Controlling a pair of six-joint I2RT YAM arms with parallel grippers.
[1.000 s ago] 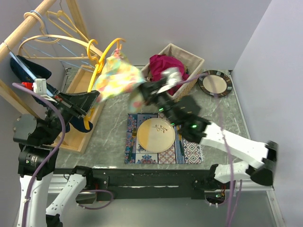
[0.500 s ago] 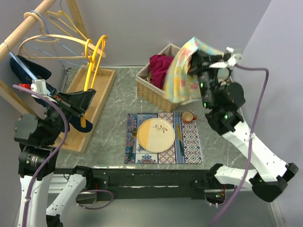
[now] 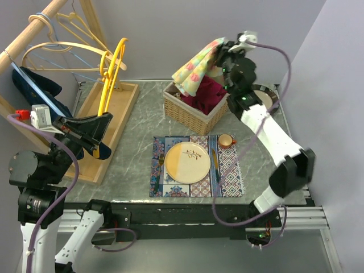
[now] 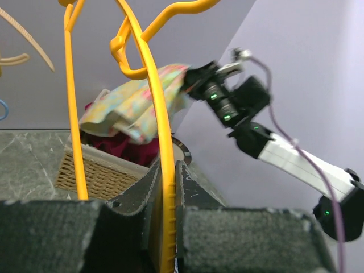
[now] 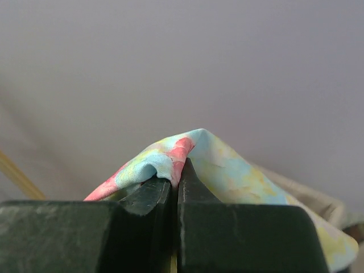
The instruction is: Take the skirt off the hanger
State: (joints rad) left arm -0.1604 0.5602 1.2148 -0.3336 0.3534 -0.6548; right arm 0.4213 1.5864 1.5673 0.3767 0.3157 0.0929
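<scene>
While our left gripper [image 3: 98,142] is clamping its jaws almost together on the yellow hanger [image 3: 111,68], we are holding that hanger upright over the tray [image 3: 91,108] at the left side of the table [image 3: 136,148]. From the left wrist, we are seeing the yellow wire [image 4: 159,114] running straight down between the two fingers [image 4: 57,233], which are pressing against it on both sides.

Moving farther out, a plate [image 3: 187,162] is lying on a patterned mat [image 3: 227,182] in the middle of the table. A small cup [image 3: 226,140] is sitting at the mat's far right corner.

Beyond the mat, a basket [image 3: 185,111] is standing with a maroon cloth [image 3: 207,94] piled inside it.

Above the basket, we are pinching the skirt [image 3: 196,68] with our right gripper [image 3: 223,48], its jaws closed tight on a fold of the fabric. From the right wrist, we are watching the floral cloth [image 5: 222,165] bunching up over the fingertips [image 5: 142,196] and spilling away to the right. The skirt is hanging down and to the left from that grip, its lower edge reaching just over the basket's far rim and the maroon cloth. It is hanging well apart from the hanger, with nothing of it touching the wire.

At the far left, other hangers [image 3: 62,48] are hanging from a wooden rod [image 3: 34,31].
</scene>
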